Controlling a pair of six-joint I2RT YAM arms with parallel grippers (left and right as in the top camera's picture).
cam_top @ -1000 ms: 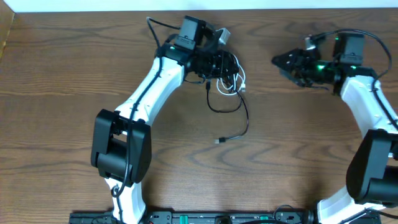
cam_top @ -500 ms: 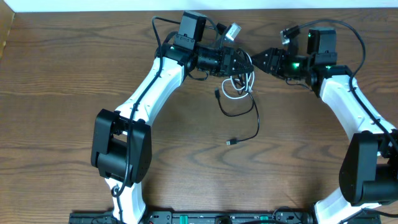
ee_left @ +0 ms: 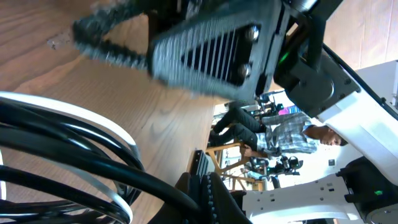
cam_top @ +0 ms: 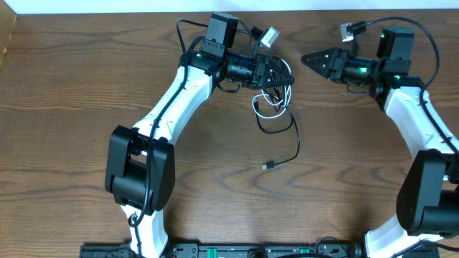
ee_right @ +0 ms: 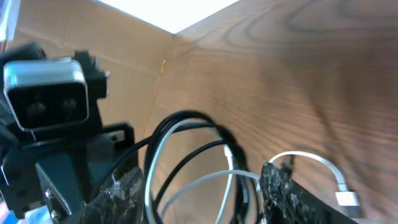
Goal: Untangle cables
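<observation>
Wood-grain table [cam_top: 72, 86] underneath, and two white arms working over it: the left arm [cam_top: 172, 100] and the right arm [cam_top: 416, 122]. The left gripper [cam_top: 281, 73] has its jaws closed on the cables, black and white strands pinched together against the ribbed pads. The right gripper [cam_top: 310, 59] has its jaws spread wide and holds nothing, its tips aimed at the left jaws with a clear gap between. Two cables, one black, one white. The black cable [cam_top: 297, 140] is the long one, running from the left jaws back toward the arm bases in one open curve, well clear of the right jaws. The white cable [ee_left: 74, 115] sits in small loops just under the left jaws. Two plugs show: the black plug [cam_top: 267, 166] at the tail end, pointing toward the left arm's side, and the white plug [ee_right: 347, 199] by the white loops under the left jaws.
</observation>
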